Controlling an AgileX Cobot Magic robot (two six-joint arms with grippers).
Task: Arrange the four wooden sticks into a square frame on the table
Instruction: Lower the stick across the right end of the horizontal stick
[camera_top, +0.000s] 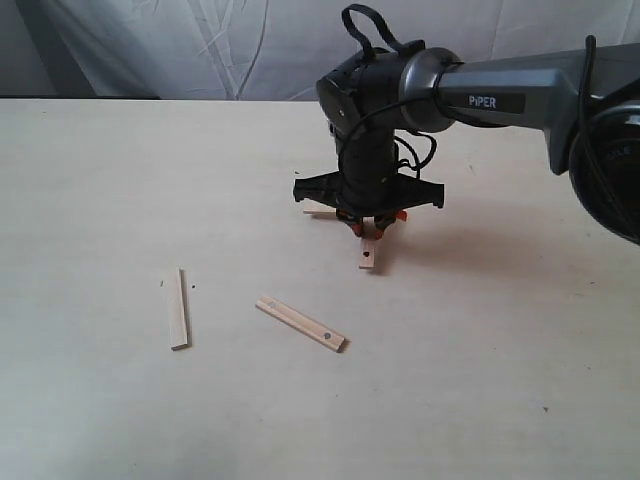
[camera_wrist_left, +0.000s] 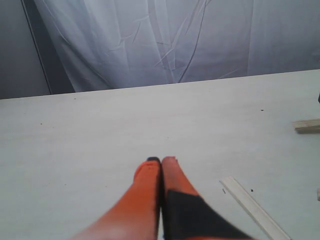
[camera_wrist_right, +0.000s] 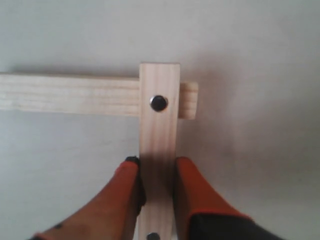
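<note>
My right gripper (camera_top: 370, 222) points down at the middle of the table (camera_top: 100, 180), shut on a wooden stick (camera_top: 369, 256). The right wrist view shows its orange fingers (camera_wrist_right: 187, 175) pressed against both sides of this stick (camera_wrist_right: 159, 130), whose far end overlaps the end of a second, crosswise stick (camera_wrist_right: 70, 94) at a right angle. That second stick (camera_top: 318, 210) pokes out behind the gripper. Two more sticks lie loose, one (camera_top: 179, 308) at the left and one (camera_top: 300, 323) slanted near the front. My left gripper (camera_wrist_left: 161, 161) is shut and empty above bare table, out of the exterior view.
A white wrinkled curtain (camera_top: 200, 45) hangs behind the table's far edge. In the left wrist view a loose stick (camera_wrist_left: 255, 207) lies beside the left fingers, and another stick's end (camera_wrist_left: 307, 125) shows at the frame's edge.
</note>
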